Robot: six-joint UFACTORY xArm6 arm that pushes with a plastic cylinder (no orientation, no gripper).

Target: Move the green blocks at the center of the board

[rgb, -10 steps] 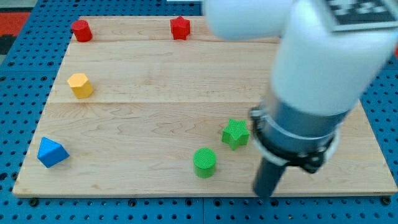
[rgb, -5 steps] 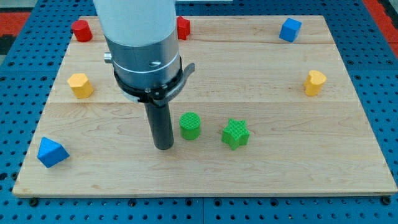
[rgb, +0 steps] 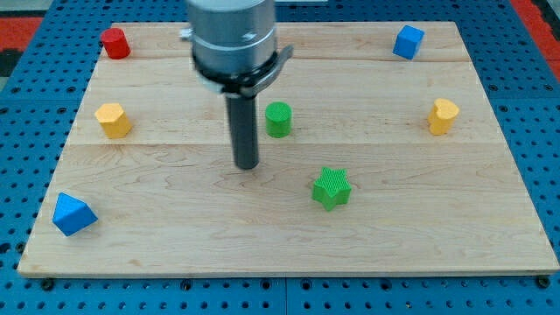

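A green cylinder [rgb: 278, 119] stands near the board's middle, slightly toward the view's top. A green star [rgb: 332, 187] lies below and to the right of it. My tip [rgb: 248, 164] rests on the board to the lower left of the green cylinder, a short gap away, and well left of the green star. The rod rises from the tip to the arm's grey body at the view's top.
A red cylinder [rgb: 115, 42] sits at the top left, a yellow block [rgb: 113, 119] at the left, a blue wedge [rgb: 72, 214] at the bottom left. A blue cube [rgb: 408, 41] is top right, a yellow block [rgb: 443, 115] at the right. The wooden board [rgb: 175, 245] lies on blue pegboard.
The green cylinder has moved up the view, from beside the star toward the board's middle. My tip has moved up and slightly right. The green star has stayed put.
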